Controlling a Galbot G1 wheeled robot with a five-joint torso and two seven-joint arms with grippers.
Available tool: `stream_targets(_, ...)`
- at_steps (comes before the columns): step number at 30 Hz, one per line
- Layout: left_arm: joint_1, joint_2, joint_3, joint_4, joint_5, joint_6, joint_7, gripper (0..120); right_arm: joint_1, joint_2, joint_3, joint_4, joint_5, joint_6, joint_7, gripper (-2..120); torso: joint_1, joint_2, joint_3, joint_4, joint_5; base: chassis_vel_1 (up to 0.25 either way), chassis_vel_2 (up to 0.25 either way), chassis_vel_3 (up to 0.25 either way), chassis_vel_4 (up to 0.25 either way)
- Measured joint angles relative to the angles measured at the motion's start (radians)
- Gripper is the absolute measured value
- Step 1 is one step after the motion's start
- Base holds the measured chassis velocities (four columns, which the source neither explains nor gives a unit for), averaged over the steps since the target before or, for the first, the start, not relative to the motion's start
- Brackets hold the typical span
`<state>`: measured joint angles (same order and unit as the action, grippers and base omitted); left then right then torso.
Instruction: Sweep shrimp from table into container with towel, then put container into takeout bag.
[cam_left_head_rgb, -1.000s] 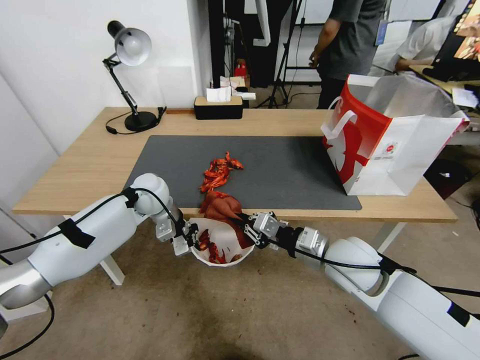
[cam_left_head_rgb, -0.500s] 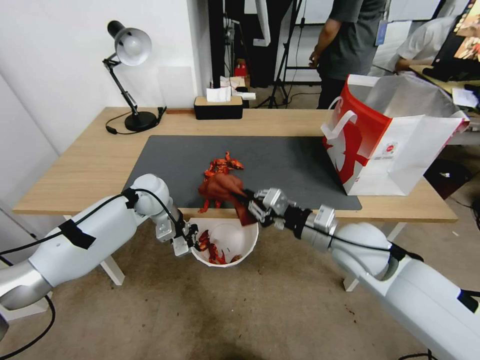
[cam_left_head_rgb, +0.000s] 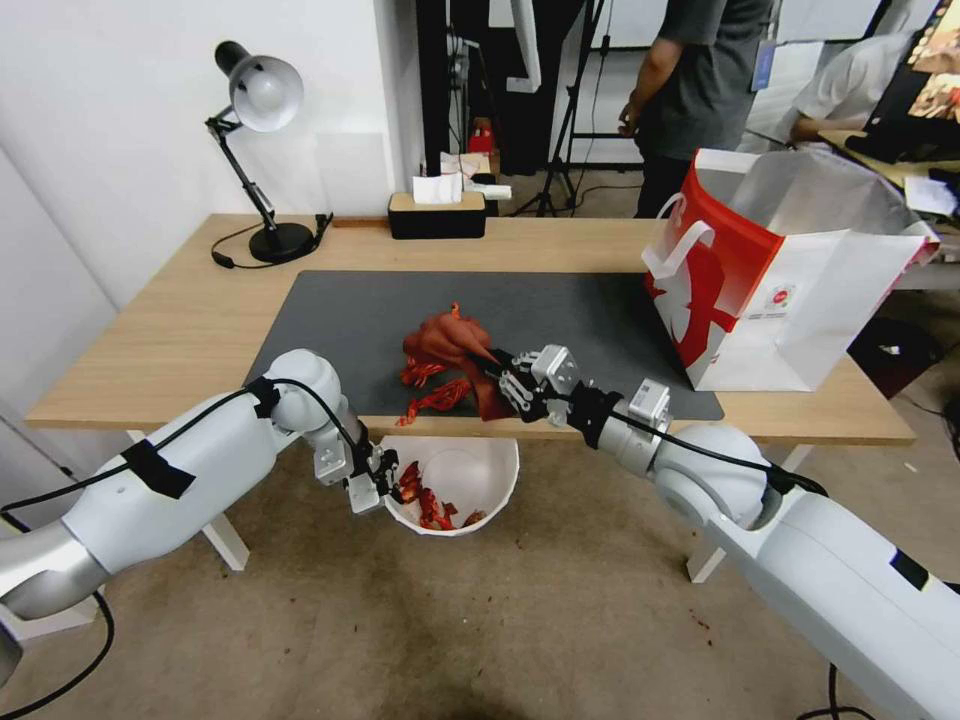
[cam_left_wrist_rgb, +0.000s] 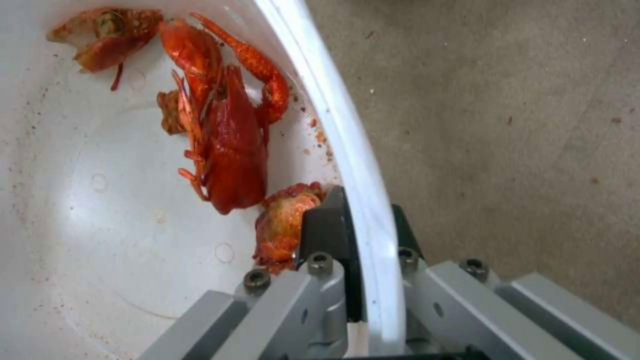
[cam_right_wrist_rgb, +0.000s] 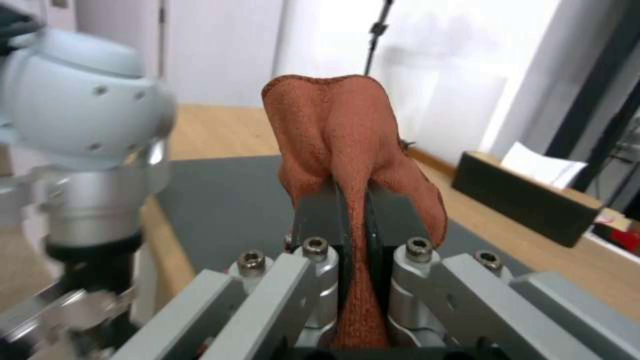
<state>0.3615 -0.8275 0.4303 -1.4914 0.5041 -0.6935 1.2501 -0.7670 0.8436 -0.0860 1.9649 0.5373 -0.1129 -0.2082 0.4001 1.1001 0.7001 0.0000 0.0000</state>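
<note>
The white container (cam_left_head_rgb: 470, 470) hangs just below the table's (cam_left_head_rgb: 170, 330) front edge, and my left gripper (cam_left_head_rgb: 385, 482) is shut on its rim. In the left wrist view the rim (cam_left_wrist_rgb: 333, 115) sits pinched in the left gripper (cam_left_wrist_rgb: 363, 220), with several shrimp (cam_left_wrist_rgb: 227, 145) inside. More shrimp (cam_left_head_rgb: 432, 390) lie on the grey mat (cam_left_head_rgb: 330, 320) near the front edge. My right gripper (cam_left_head_rgb: 497, 372) is shut on the rust-red towel (cam_left_head_rgb: 448, 342), which hangs over the far side of that pile. The right wrist view shows the towel (cam_right_wrist_rgb: 340, 130) clamped in the right gripper (cam_right_wrist_rgb: 353, 210).
The red and white takeout bag (cam_left_head_rgb: 790, 280) stands open at the table's right end. A desk lamp (cam_left_head_rgb: 262, 100) and a black tissue box (cam_left_head_rgb: 436, 213) stand along the back edge. People stand in the room behind.
My right gripper has carried the towel from over the container up and back across the table edge, to the far side of the shrimp pile. The left gripper and container have barely moved.
</note>
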Motion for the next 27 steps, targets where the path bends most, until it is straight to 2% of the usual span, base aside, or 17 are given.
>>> stream_targets(6,0.009,0.0,-0.009,0.002,0.002,-0.006,0.0,0,0.056,0.025,-0.018,-0.069,0.008,0.031,0.041,2,0.0,0.0,0.0,0.0,0.0001,0.0,0.0,0.0,0.0)
stream_targets(12,0.012,0.008,-0.015,0.002,0.002,-0.012,0.0,0,0.163,0.084,-0.048,-0.205,-0.001,0.063,0.08,2,0.0,0.0,0.0,0.0001,0.0001,0.0,0.0,0.0,0.0)
stream_targets(15,0.013,0.012,-0.018,0.005,0.003,-0.015,0.0,0,0.241,0.155,-0.078,-0.348,-0.04,0.074,0.103,2,0.0,0.0,0.0,0.0002,0.0001,0.0,0.0,0.0,0.0)
stream_targets(16,0.013,0.012,-0.018,0.005,0.003,-0.015,0.0,0,0.241,0.155,-0.078,-0.348,-0.04,0.074,0.103,2,0.0,0.0,0.0,0.0002,0.0001,0.0,0.0,0.0,0.0)
stream_targets(18,0.013,0.013,-0.02,0.006,0.003,-0.016,0.0,0,0.294,0.201,-0.103,-0.487,-0.071,0.096,0.1,2,0.0,0.0,0.0,0.0002,0.0001,0.0,0.0,0.0,0.0)
stream_targets(19,0.013,0.013,-0.02,0.006,0.003,-0.016,0.0,0,0.294,0.201,-0.103,-0.487,-0.071,0.096,0.1,2,0.0,0.0,0.0,0.0002,0.0001,0.0,0.0,0.0,0.0)
stream_targets(21,0.013,0.014,-0.021,0.005,0.003,-0.017,0.001,0,0.339,0.231,-0.126,-0.581,-0.079,0.113,0.085,2,0.0,0.0,0.0,0.0,0.0,0.0,0.0,0.0,0.0)
stream_targets(27,0.02,0.021,-0.032,0.005,0.004,-0.022,0.001,0,0.433,0.279,-0.157,-0.747,-0.102,0.126,0.036,2,0.0,0.0,0.0,0.0003,-0.0003,0.0,0.0,0.0,0.0)
